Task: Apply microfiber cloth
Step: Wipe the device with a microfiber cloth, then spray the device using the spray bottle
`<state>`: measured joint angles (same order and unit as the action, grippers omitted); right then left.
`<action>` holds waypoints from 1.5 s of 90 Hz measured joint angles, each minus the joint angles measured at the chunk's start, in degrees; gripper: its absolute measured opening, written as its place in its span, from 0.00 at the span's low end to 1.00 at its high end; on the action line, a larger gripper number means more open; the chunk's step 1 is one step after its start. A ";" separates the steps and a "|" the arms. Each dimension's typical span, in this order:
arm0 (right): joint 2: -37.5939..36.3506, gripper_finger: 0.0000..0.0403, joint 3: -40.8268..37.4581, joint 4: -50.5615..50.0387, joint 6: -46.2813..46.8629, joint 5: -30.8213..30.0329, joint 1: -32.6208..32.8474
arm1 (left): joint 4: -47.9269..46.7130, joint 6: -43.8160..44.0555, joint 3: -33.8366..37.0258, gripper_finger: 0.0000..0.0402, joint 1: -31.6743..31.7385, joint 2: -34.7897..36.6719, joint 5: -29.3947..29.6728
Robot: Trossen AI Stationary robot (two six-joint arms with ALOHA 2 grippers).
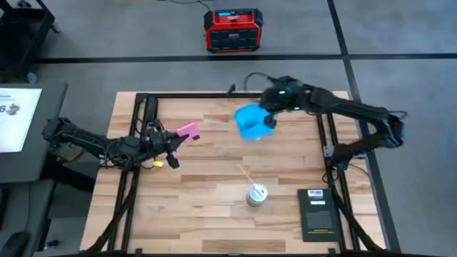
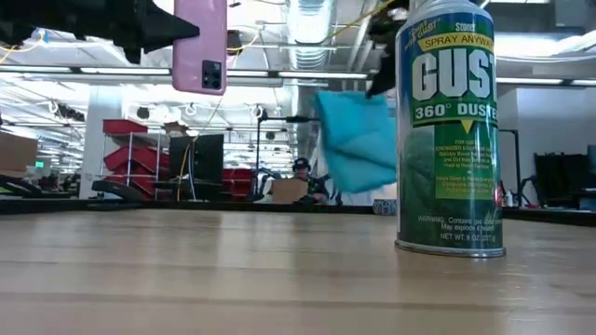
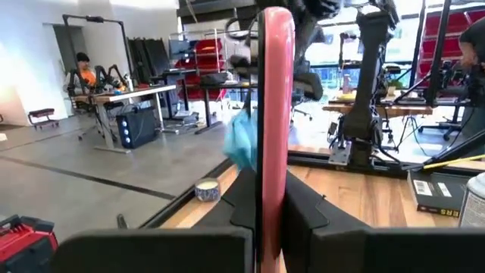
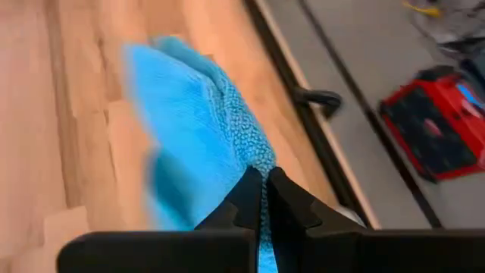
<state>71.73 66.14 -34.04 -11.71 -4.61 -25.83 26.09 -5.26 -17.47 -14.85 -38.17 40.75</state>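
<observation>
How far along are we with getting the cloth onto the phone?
Done: the right pincer is shut on the microfiber cloth and holds it in the air; the left pincer grips the pink phone, also off the table. In hand: the two are apart, a gap between them in the high view. Left: closing that gap and wiping.

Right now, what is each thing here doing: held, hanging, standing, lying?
microfiber cloth: pinched at one edge, hanging in the air.
right pincer: shut on the cloth, above the table.
phone: held upright off the table.
left pincer: shut on the phone.
duster can: standing upright on the table.
black booklet: lying flat.
</observation>
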 joint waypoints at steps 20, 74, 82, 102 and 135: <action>-10.64 0.00 -12.92 1.50 8.17 0.13 4.09 | -0.45 0.51 0.00 0.01 0.02 -0.02 0.02; 4.08 0.26 -44.27 69.63 28.14 7.98 25.73 | -2.74 2.95 0.00 0.01 0.02 -0.07 -0.02; 5.62 0.33 -42.15 70.13 27.35 7.94 25.83 | -2.76 2.90 0.00 0.01 0.02 -0.07 -0.18; 6.19 0.44 -36.73 70.27 24.36 7.92 25.68 | -1.99 1.79 0.00 0.01 0.02 -0.07 -1.48; 6.38 0.27 -28.46 70.48 20.23 10.43 22.52 | 4.21 -2.40 -0.02 0.01 0.02 -0.64 -12.59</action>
<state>78.11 37.68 36.45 8.51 5.83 -3.31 30.31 -7.66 -17.50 -14.83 -38.81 28.16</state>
